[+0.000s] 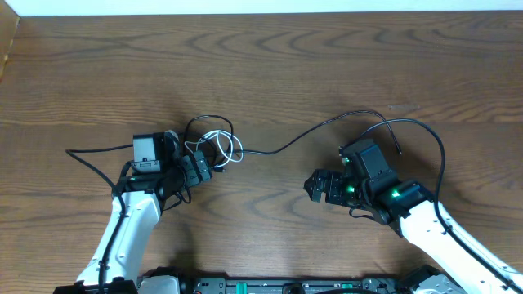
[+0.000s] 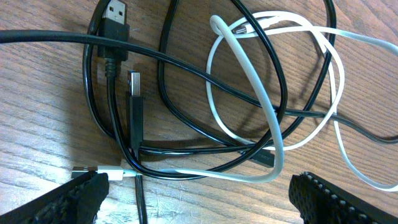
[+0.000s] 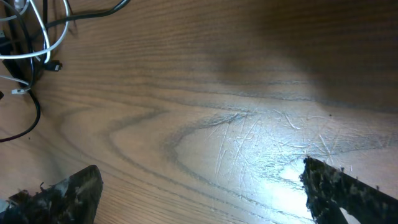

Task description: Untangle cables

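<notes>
White cable (image 2: 272, 121) is looped through the black cables (image 2: 136, 118), nothing gripped yet. Both left gripper (image 2: 199, 198) and right gripper (image 3: 205, 199) are held spread; one strand probably needs pinching next.

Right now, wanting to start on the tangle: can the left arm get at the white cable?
Probably yes. The left gripper hangs open right at the tangle, and the white cable loops just ahead of its fingers, interwoven with the black cables; nothing else blocks it.

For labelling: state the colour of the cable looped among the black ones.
White cable; clearest in left wrist view.
</notes>
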Robot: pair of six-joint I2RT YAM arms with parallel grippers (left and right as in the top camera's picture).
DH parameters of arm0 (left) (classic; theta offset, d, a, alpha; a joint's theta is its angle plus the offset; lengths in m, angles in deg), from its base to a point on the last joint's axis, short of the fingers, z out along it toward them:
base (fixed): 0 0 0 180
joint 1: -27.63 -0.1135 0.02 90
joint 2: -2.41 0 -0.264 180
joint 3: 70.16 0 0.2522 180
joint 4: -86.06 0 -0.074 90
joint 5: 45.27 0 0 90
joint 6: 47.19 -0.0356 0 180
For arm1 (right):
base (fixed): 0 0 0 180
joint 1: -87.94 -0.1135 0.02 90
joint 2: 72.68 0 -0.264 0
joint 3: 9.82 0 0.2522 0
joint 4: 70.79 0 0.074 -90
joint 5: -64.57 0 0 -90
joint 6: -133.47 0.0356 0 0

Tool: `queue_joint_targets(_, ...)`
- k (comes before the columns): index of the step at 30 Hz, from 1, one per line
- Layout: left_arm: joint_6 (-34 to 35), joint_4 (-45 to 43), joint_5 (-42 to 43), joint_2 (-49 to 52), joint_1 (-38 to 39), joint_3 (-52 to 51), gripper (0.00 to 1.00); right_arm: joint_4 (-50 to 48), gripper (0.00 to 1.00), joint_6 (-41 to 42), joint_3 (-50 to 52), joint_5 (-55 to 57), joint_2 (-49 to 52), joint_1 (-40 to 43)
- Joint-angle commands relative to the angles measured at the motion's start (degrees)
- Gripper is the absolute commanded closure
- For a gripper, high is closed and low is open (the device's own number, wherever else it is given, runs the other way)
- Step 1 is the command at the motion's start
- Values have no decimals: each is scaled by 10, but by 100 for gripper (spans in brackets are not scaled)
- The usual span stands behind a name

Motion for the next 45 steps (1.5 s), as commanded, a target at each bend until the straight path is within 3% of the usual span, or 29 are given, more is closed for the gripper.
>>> queue_joint_targets(1, 1, 1, -6, 4, 2, -4, 2, 0, 1, -5, -7, 3, 3, -3)
queue_joint_targets(17, 0, 3, 33, 4, 4, -4, 0, -5, 1, -5, -7, 7, 3, -3)
queue_joint_targets(29, -5, -19, 33, 4, 61, -4, 0, -37, 1, -5, -7, -48, 3, -7)
queue_joint_targets(42, -4, -26, 3, 5, 78, -4, 0, -119, 1, -5, -7, -42, 3, -96)
queue_joint_targets(45, -4, -29, 3, 5, 78, -4, 0, -181, 1, 50, -7, -16, 3, -132)
